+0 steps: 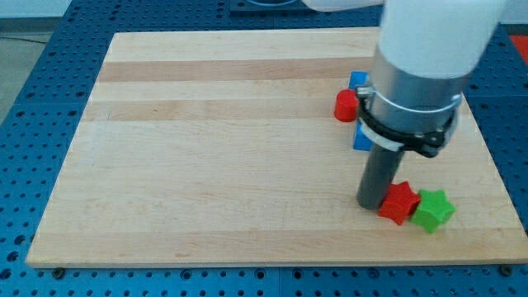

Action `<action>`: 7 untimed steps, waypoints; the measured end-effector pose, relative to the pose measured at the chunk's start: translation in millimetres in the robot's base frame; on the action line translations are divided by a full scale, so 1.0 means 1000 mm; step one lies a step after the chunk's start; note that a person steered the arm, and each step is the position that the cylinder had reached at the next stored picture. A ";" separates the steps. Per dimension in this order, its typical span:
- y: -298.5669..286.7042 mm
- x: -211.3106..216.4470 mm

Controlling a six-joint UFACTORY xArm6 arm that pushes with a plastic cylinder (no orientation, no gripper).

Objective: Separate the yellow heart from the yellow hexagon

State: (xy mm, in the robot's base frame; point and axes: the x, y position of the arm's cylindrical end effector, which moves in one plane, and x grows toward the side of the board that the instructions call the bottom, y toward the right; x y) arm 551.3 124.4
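Note:
No yellow heart or yellow hexagon shows in the camera view; the arm's wide body may hide them at the right. My tip (372, 203) rests on the wooden board (214, 148) at the lower right, touching the left side of a red star (398, 202). A green star (433, 209) lies against the red star's right side.
A red round block (346, 105) lies at the upper right with a blue block (357, 80) just above it. Another blue block (361, 137) peeks out below, partly hidden by the arm. A blue perforated table surrounds the board.

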 end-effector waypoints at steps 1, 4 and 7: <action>0.002 -0.001; -0.122 -0.181; 0.036 -0.263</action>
State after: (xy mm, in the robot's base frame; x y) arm 288.6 160.0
